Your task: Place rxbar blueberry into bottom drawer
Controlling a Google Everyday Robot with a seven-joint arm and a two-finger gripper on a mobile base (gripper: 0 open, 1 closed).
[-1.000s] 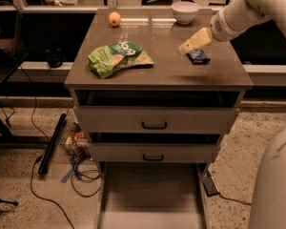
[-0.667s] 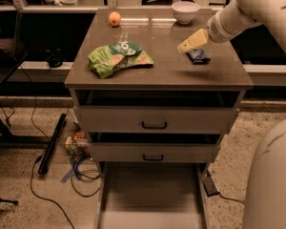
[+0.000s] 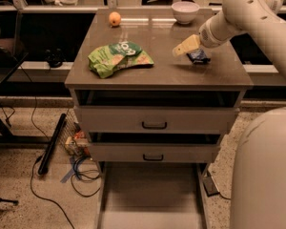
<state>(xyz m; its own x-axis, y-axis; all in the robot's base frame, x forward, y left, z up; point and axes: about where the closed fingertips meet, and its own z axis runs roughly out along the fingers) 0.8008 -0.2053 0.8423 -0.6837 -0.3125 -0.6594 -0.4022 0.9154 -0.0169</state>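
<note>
Floor, left: a black rod [image 3: 51,144] lies slanted beside a tangle of cables [image 3: 81,171].
Orange [image 3: 115,18]: at the far left of the cabinet top [image 3: 162,75].
Green snack bag [image 3: 120,57]: lies flat on the left half of the top, well apart from the bar.
Upper drawers [image 3: 154,122]: two, with black handles, both partly pulled out.
Bottom drawer [image 3: 152,194]: pulled out; its flat floor is bare.
White bowl [image 3: 185,12]: at the far edge of the top.
Gripper [image 3: 178,50]: over the right half of the top, tip pointing left, just beside the bar; whether it is wide or narrow cannot be told.
Rxbar blueberry [image 3: 198,56]: flat on the top near the right edge, partly under the gripper.
</note>
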